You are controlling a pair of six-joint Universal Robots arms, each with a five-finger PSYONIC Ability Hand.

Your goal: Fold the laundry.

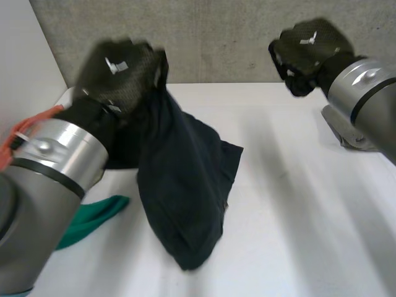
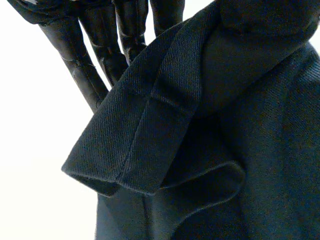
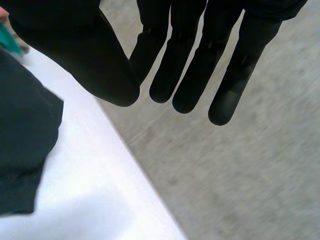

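Dark garment (image 1: 185, 179): one piece of navy-black cloth, lifted at its upper edge by the left hand (image 1: 120, 71) and hanging down from it over the left half of the white desk (image 1: 297, 204). The lower end of the cloth reaches the desk surface near the front edge; a flap spreads out toward the desk middle.

Left hand: raised above the far left part of the desk. In the left wrist view, the straight fingers (image 2: 87, 70) lie just behind a stitched hem of the dark garment (image 2: 240, 150), and the cloth is gripped between them and the thumb side, which the cloth covers. The hem folds over on itself below the fingertips.

Right hand (image 1: 309, 46): raised near the far right of the desk, in front of the concrete wall (image 1: 216, 37), well apart from the garment. In the right wrist view, its fingers (image 3: 187, 75) are straight and spread, holding nothing. Beside the thumb, that view shows a part of the dark garment (image 3: 22, 135) resting on the desk (image 3: 95, 190).

Other items: a green cloth (image 1: 93, 216) lies on the desk just beside the garment, next to the left arm. An orange item (image 1: 28, 130) sits at the left desk edge.
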